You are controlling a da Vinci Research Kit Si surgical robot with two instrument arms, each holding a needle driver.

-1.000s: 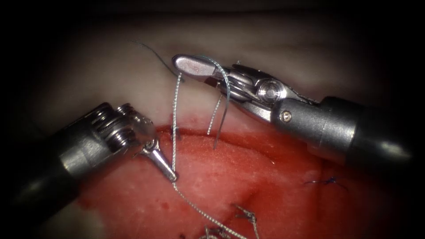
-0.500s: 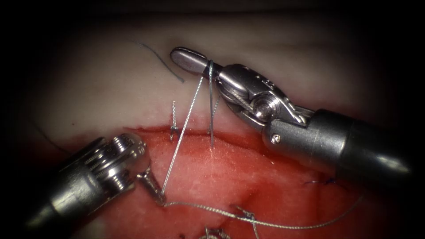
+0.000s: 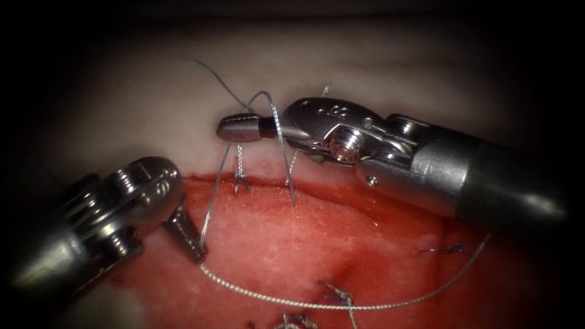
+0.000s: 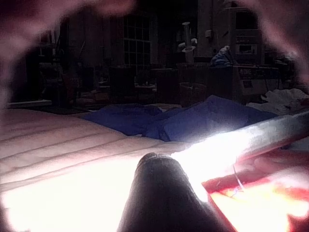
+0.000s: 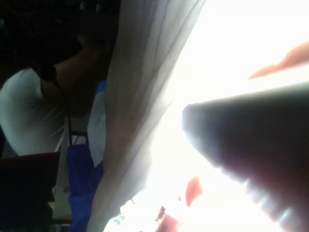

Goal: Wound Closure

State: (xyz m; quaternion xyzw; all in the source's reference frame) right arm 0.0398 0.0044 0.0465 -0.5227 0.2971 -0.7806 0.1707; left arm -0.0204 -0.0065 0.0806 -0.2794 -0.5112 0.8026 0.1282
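My left tool's jaws [image 3: 194, 247] are shut on the silvery thread [image 3: 210, 204] low on the red tissue [image 3: 317, 231], left of the stitch. From there the thread climbs and wraps once around my right tool's jaws [image 3: 239, 128], which are shut above the cut's pale edge [image 3: 274, 178]. A second stretch of thread [image 3: 317, 304] sweeps along the tissue toward the right. A thin blue tail [image 3: 210, 74] ends at the top of the right jaws; I cannot tell whether they hold it. Two short thread ends [image 3: 239, 173] stand at the stitch. The left tool's dark shaft [image 4: 154, 193] appears beside red tissue [image 4: 251, 205].
Earlier knots [image 3: 341, 297] sit near the lower middle of the tissue, and a small blue knot [image 3: 448, 248] lies to the right under the right tool's shaft [image 3: 487, 183]. Pale tissue [image 3: 152, 116] stretches behind the cut. The right shaft [image 5: 251, 145] looms dark.
The right tool has rolled and moved down and to the left, with the thread staying looped around its jaws. The left tool drew back down-left, holding the thread.
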